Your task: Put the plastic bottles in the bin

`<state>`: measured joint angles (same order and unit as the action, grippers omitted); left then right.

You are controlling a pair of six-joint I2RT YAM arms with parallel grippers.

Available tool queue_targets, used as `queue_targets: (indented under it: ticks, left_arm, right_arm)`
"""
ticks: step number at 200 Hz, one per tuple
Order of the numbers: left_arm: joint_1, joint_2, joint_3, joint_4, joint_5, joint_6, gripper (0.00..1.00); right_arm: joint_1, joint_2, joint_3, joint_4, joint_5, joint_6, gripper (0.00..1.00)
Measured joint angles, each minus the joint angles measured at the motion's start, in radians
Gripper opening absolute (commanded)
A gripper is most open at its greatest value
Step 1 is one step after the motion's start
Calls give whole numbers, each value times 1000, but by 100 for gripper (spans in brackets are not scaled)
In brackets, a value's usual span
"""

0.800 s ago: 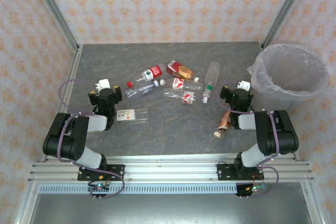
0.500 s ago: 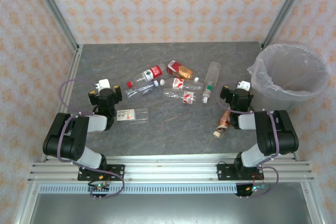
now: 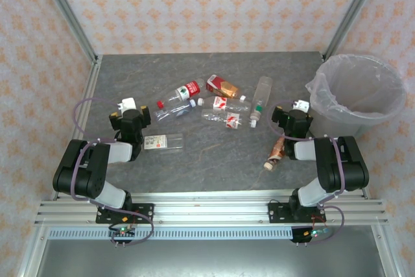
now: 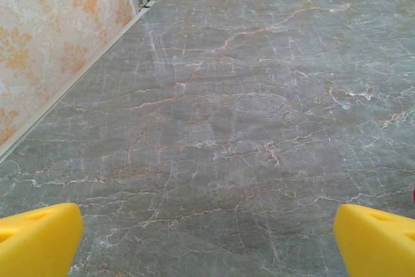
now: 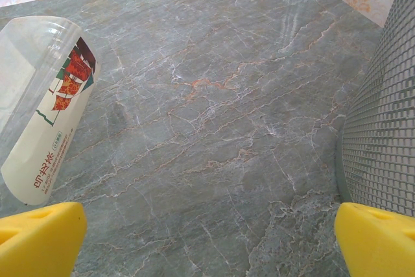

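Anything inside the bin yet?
From the top view, inside the bin I see its clear liner and a pale inner wall, with nothing lying in it. The near strip of its floor is hidden behind the front rim, so that part is unconfirmed.

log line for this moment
left pincer open | right pincer open | clear plastic bottles lying on grey table | round pale bin upright

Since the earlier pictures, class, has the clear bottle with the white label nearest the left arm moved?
No. The clear bottle lies in the same spot, just as far from the table's left edge as before.
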<state>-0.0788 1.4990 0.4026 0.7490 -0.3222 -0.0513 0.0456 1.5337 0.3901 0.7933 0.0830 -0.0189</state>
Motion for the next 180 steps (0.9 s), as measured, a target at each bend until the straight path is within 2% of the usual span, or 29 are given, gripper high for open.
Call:
queue_targets:
  ticks: [84,130,150,180]
  left_arm:
    - [0,-10,5,-22,11,2,100]
    - [-10,-145,70,-182,20,24,100]
    - [-31,-190,109,-275,-14,15,100]
    - [-71,-245,216,-496,-95,-71,100]
  right_arm:
    - [0,-44,-12,-18,-5,0,99]
    - [1,-191,-11,-143,-11,13,99]
    - [1,-246,-6,-227,-13,42,99]
    - [5,-332,46,-416,-63,62,99]
